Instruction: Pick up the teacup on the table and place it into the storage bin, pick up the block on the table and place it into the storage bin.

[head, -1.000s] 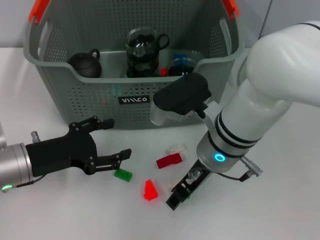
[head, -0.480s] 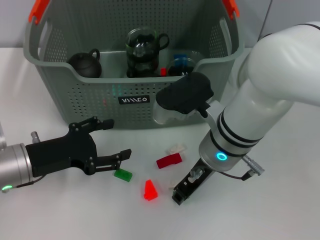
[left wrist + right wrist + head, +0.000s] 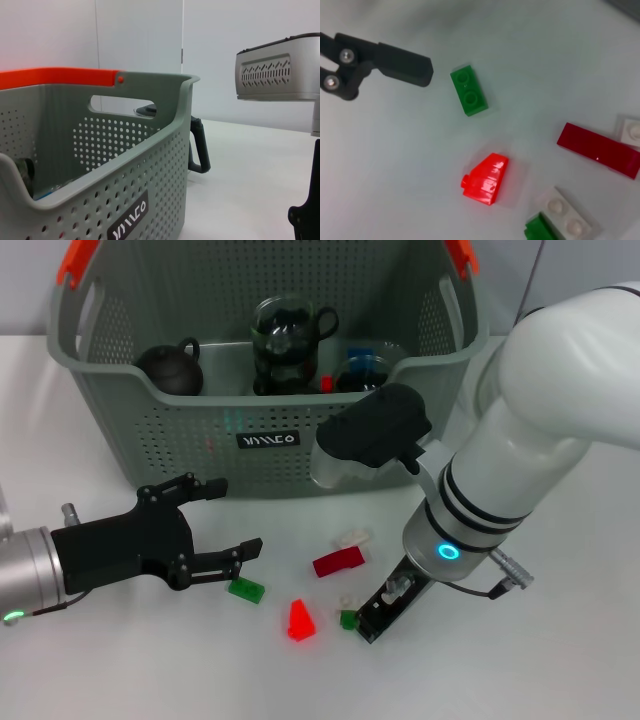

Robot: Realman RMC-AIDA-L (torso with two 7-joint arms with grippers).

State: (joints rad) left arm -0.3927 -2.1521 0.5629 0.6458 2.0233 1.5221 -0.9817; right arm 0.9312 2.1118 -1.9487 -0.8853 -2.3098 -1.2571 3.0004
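Blocks scattered at lower centre of head view, on white table (image 3: 560,640): green brick (image 3: 246,589), bright red sloped block (image 3: 299,620), dark red flat bar (image 3: 337,561), white piece (image 3: 352,537).

Right gripper (image 3: 372,622) low beside small green block (image 3: 349,619); finger state: cannot tell.

Left gripper (image 3: 232,525) at lower left, fingers spread, holding nothing.

Storage bin (image 3: 190,440) at upper centre holds teapot (image 3: 170,369) and glassware.

Judgement: blocks light, rigid, smooth plastic, likely slippery; pinch across flat parallel sides, not the slope.

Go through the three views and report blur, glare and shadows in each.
Head view: sharp and evenly lit, with faint shadows beneath the right hand and a sheen on its white arm. Left wrist view: the storage bin fills the left half of the frame, its nearest wall slightly soft. Right wrist view: mildly blurred, with glare on the bright red block.
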